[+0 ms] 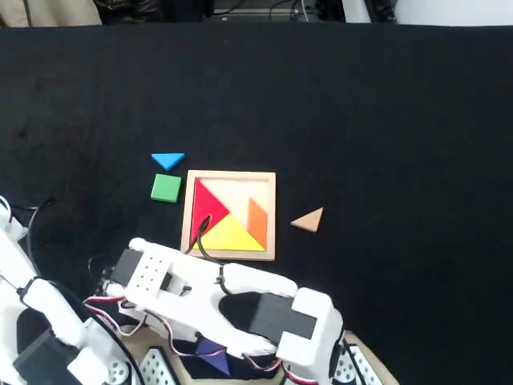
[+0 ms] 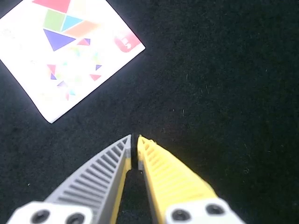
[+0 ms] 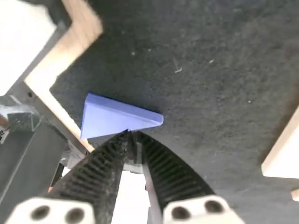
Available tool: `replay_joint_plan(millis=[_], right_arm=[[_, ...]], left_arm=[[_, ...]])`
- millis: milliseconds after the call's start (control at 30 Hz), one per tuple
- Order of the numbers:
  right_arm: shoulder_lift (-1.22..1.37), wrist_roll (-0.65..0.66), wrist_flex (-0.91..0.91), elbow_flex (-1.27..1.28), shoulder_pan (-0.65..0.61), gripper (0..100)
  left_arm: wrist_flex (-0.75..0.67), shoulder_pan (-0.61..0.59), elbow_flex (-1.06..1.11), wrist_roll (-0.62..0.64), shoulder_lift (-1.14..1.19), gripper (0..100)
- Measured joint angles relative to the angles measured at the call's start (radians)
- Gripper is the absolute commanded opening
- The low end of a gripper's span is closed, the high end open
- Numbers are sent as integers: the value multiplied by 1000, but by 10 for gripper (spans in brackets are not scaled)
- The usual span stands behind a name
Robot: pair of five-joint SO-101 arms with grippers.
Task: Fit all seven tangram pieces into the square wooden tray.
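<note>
Tray (image 1: 232, 174), mid-table, is filled in part by red triangle (image 1: 207, 204), yellow triangle (image 1: 231, 235) and orange piece (image 1: 256, 218); blue triangle (image 1: 167, 160) and green square (image 1: 166, 188) are laid left of it, tan triangle (image 1: 309, 220) right. Right gripper (image 3: 131, 135) is closed beside a purple triangle (image 3: 117, 120), left gripper (image 2: 135, 147) closed over cloth (image 2: 224, 93).

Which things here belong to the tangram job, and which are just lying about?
Job: wooden tray; in it the red triangle, yellow triangle, orange piece; loose on the cloth the blue triangle, green square, tan triangle, purple triangle.
Lying about: printed picture card.
</note>
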Motion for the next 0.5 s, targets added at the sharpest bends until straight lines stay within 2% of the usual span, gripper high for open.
replay_joint_plan(millis=[500], right_arm=[[78,-3,-25,55,0,11]], left_arm=[[0,0,-66,0,0,37]])
